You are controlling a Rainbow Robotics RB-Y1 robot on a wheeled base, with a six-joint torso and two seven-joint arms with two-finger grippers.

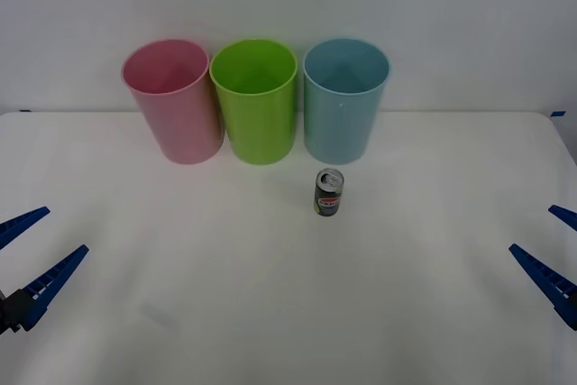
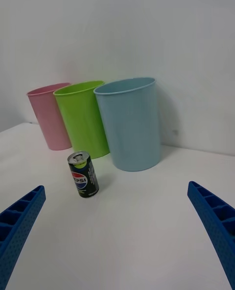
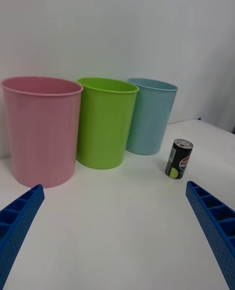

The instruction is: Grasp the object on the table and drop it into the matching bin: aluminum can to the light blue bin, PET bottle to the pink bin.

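A small dark aluminum can (image 1: 329, 192) with a silver top stands upright on the white table (image 1: 270, 313), just in front of the light blue bin (image 1: 345, 99). The pink bin (image 1: 173, 99) stands at the left end of the same row. Far to the can's left, my left gripper (image 1: 29, 254) waits open at the table's left edge. At the right edge my right gripper (image 1: 552, 250) is open too. Seen from the right wrist, the can (image 2: 83, 174) stands ahead of the light blue bin (image 2: 129, 122), between the spread fingers (image 2: 19, 221). From the left wrist, the can (image 3: 178, 158) is beside the light blue bin (image 3: 149, 115).
A lime green bin (image 1: 257, 99) stands between the pink and light blue ones, all three in a row against the white back wall. Bare white tabletop spreads in front of the can and out to both sides.
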